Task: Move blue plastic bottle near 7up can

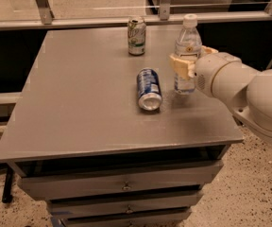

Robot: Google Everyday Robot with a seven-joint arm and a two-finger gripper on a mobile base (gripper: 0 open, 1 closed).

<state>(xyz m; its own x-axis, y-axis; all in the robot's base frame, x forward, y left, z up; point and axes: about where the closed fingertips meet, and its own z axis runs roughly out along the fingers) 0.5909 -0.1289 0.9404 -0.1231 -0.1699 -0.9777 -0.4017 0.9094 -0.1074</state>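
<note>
Gripper (187, 65), right of centre, pinching the upright bottle (188, 44) at mid-height from the right. Table (79, 103), grey, over shut drawers (126, 186), contents hidden. Green can (136, 36), upright at upper centre, lies up and left of the held bottle, clearly apart; blue can (148, 89) on its side at centre, below both.

matt end effector (189, 64) around plastic bottle (188, 42)

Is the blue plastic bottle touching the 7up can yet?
Apart. The camera view shows bare tabletop between the blue plastic bottle and the 7up can; the gripper clasps the bottle's middle.
</note>
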